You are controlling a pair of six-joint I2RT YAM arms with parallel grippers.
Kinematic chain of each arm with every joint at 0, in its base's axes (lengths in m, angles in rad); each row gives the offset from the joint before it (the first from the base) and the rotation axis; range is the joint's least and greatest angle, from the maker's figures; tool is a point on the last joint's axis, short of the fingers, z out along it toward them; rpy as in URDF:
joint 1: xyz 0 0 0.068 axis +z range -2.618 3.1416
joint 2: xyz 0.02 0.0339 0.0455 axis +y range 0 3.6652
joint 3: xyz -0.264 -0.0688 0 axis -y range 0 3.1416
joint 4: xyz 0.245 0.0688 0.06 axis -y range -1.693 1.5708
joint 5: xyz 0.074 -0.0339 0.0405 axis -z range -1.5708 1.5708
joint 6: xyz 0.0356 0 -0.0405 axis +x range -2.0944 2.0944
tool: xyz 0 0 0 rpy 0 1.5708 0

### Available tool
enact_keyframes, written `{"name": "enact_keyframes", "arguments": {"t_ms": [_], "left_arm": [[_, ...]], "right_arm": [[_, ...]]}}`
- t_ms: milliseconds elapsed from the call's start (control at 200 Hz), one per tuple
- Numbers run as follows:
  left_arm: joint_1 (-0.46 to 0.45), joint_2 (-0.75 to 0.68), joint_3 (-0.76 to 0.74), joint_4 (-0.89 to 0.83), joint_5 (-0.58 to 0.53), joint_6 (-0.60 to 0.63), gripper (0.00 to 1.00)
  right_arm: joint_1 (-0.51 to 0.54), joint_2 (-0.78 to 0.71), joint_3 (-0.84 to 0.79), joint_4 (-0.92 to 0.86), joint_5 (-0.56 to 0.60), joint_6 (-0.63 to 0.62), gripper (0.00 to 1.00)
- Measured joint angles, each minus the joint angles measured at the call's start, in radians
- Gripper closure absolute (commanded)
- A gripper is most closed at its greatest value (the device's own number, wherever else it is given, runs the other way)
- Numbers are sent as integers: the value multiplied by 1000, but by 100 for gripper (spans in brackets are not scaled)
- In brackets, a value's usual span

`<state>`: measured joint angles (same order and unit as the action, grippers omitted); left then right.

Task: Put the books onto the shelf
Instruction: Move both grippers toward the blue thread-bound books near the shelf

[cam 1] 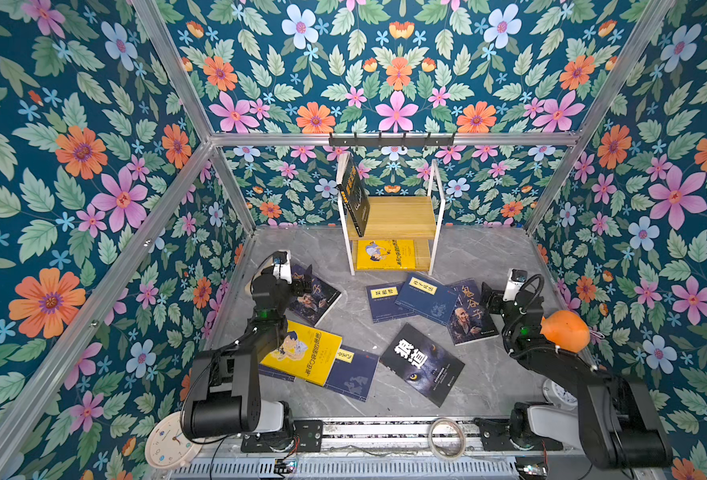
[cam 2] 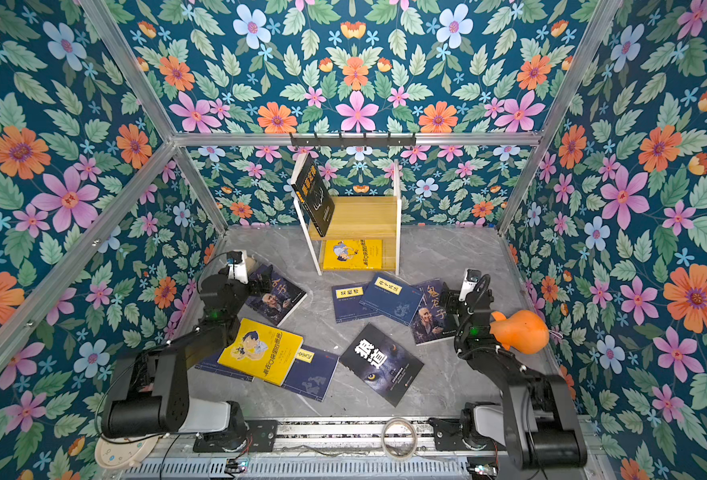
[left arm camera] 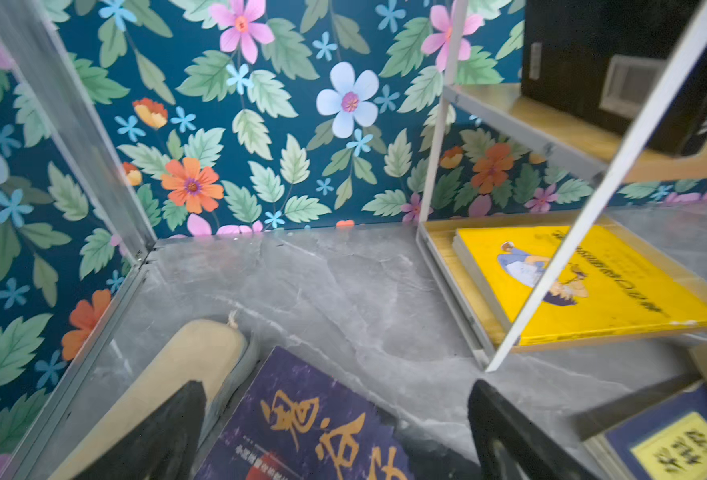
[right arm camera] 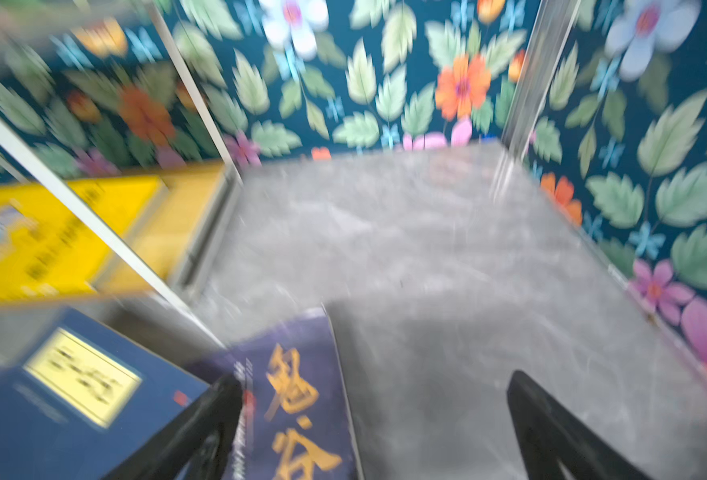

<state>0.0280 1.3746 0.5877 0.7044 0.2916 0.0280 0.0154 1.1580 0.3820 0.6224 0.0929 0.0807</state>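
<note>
The shelf (cam 1: pixel 401 218) (cam 2: pixel 360 216) stands at the back wall. A black book (cam 1: pixel 353 193) leans on its top board and a yellow book (cam 1: pixel 385 254) (left arm camera: pixel 584 286) lies flat on the lower one. Several more books lie scattered on the grey floor. My left gripper (cam 1: pixel 301 286) (left arm camera: pixel 337 397) hangs open over a dark purple book (cam 1: pixel 318 301) (left arm camera: pixel 289 436) near the left wall. My right gripper (cam 1: pixel 489 297) (right arm camera: pixel 376 384) is open too, straddling the right edge of another dark purple book (cam 1: pixel 470 311) (right arm camera: pixel 297 399). Neither holds anything.
On the floor are a yellow book (cam 1: pixel 301 351), navy books (cam 1: pixel 353 372) (cam 1: pixel 426 297) and a black book with white characters (cam 1: pixel 422 363). A black hook rail (cam 1: pixel 391 141) hangs above the shelf. An orange gourd toy (cam 1: pixel 565 330), two clocks (cam 1: pixel 168 444) (cam 1: pixel 559 395) and a tape roll (cam 1: pixel 447 438) sit near the arms.
</note>
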Motion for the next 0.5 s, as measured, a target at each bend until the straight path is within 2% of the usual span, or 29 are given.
{"name": "enact_keyframes", "arguments": {"t_ms": [95,250,385,500], "left_arm": [[-46,-35,127,-181,74,-2,0],[-213,-6,325,-400,128,-42,0],[-322,72,393,-493,126,-206,1],[-402,133,386,-500,143,-356,1]], "right_arm": [[-1,-145,32,-146,8,61,1],[0,-276,95,-405,-42,204,1],[0,-280,130,-552,-150,345,4],[5,-259,148,-652,-241,461,7]]}}
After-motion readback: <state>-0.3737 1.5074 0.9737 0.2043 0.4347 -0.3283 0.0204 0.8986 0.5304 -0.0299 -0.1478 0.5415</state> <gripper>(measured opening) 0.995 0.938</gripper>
